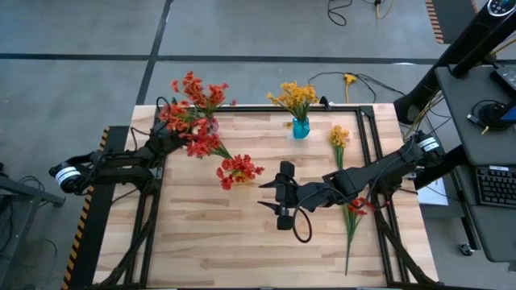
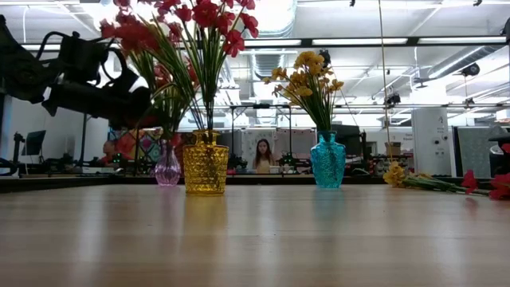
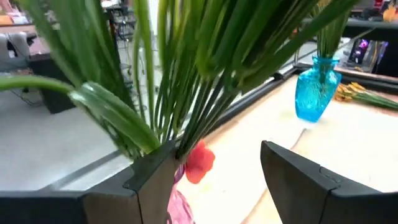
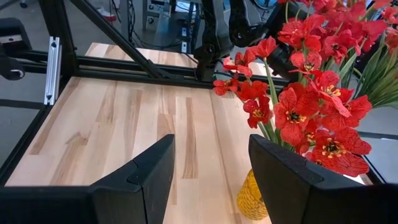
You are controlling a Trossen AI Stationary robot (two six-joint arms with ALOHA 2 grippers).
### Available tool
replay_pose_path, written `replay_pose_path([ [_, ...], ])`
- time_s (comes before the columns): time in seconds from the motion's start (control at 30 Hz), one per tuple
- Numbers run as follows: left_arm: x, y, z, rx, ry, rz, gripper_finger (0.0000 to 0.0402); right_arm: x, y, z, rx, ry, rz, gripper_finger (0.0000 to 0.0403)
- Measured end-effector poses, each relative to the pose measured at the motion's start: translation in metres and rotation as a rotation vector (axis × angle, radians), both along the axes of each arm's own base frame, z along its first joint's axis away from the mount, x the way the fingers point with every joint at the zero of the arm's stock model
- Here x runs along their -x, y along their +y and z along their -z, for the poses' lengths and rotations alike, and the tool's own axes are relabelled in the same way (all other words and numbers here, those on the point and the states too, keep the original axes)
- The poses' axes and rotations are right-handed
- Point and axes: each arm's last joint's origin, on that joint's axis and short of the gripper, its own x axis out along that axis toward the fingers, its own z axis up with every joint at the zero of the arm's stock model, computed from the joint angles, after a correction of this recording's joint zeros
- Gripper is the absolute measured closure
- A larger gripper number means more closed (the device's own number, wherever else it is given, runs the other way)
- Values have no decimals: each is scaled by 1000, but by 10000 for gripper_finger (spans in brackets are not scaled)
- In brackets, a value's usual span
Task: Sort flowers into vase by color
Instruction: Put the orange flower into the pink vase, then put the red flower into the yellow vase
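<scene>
the open left gripper (image 3: pixel 211 180) sits right by the red flowers (image 1: pixel 193 113) at the table's (image 1: pixel 242 242) far left corner; pulling back could snag stems and tip the pink vase (image 2: pixel 167 169); the right gripper (image 1: pixel 282 197) waits open mid-table

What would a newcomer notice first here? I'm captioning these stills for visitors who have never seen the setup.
Most likely the red flowers: big sprays fill the table's far left corner, where the left gripper stands open among the green stems, and another bunch rises from a yellow vase near the middle. Next comes the blue vase of yellow flowers at the far edge. The right gripper hovers open at the table's centre.
</scene>
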Motion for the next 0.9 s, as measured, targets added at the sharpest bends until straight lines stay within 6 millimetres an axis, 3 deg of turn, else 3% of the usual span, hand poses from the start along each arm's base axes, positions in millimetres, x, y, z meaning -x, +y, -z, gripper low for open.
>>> replay_pose_path([
  [0.9,11,-11,1,66,61,-4,184,0,0,0,-1,0,0,204],
])
